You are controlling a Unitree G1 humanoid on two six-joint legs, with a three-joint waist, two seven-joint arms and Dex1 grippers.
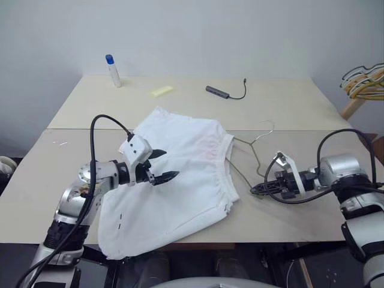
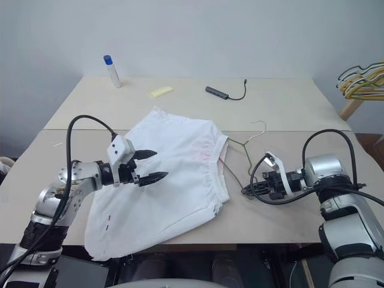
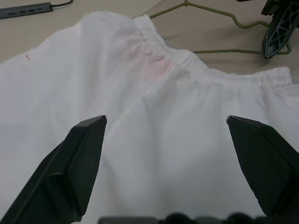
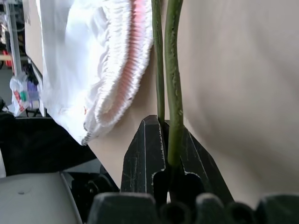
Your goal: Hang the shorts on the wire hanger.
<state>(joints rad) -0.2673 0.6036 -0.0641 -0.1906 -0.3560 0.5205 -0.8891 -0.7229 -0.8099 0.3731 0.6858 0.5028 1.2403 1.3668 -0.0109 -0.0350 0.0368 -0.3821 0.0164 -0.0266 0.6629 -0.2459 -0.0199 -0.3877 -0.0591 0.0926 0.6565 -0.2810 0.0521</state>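
The white shorts [image 1: 174,180] lie flat in the middle of the table, their elastic waistband [image 3: 201,70] turned toward the right, with a faint pink mark near it. My left gripper [image 1: 167,165] hovers just over the shorts' left half, open, its fingers [image 3: 79,158] wide apart with nothing between them. The olive-green wire hanger [image 1: 259,161] lies on the table beside the waistband, hook [image 1: 268,127] pointing away from me, one shoulder reaching under the waistband. My right gripper [image 1: 256,189] is shut on the hanger's near corner; the wire [image 4: 172,93] runs up from between its closed fingers.
At the table's far side stand a blue-capped white bottle [image 1: 113,71], a yellow pad [image 1: 161,91] and a dark USB hub with cable [image 1: 219,91]. A bunch of yellow and white hangers [image 1: 365,81] hangs on a wooden stand at the far right. The shorts' hem droops over the front edge [image 1: 270,243].
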